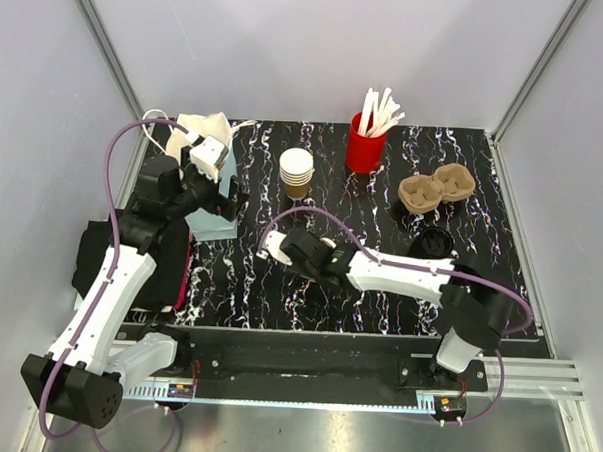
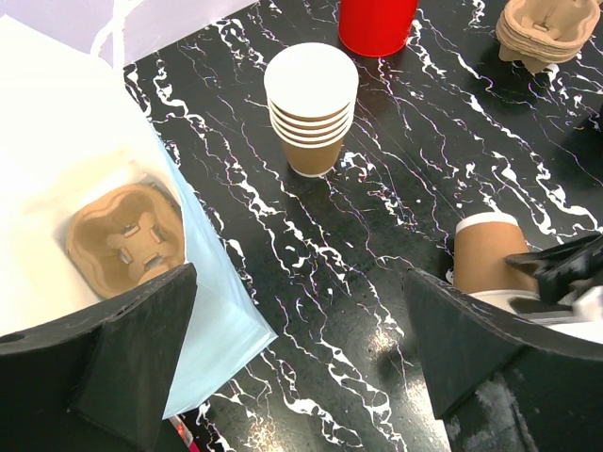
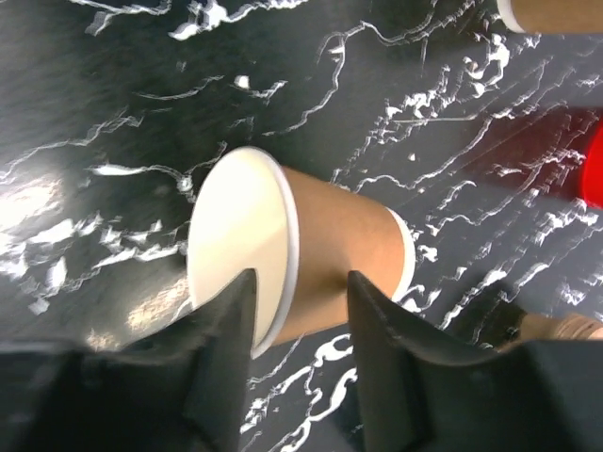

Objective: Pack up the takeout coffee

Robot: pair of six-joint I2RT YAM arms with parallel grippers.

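Containers: the white paper bag (image 2: 57,122) stands open at the left rear of the surface (image 1: 465,153) and holds one moulded cup carrier (image 2: 127,240) on its floor. The red cup (image 2: 377,24) at the rear holds white sticks (image 1: 382,109).

The takeout coffee cup (image 3: 339,254) lies on its side on the surface in front of the stack of brown cups (image 2: 311,108), well apart from the bag. Its white inside is showing.

The right pincer (image 3: 301,282) is part-open astride the cup's rim, one finger over the mouth and one outside the wall; whether it touches cannot be told. The left pincer (image 2: 298,273) is wide, holding nothing, above the bag's edge.

The black lid (image 1: 433,242) lies apart beside the right arm. A pile of spare carriers (image 1: 435,189) sits behind it.
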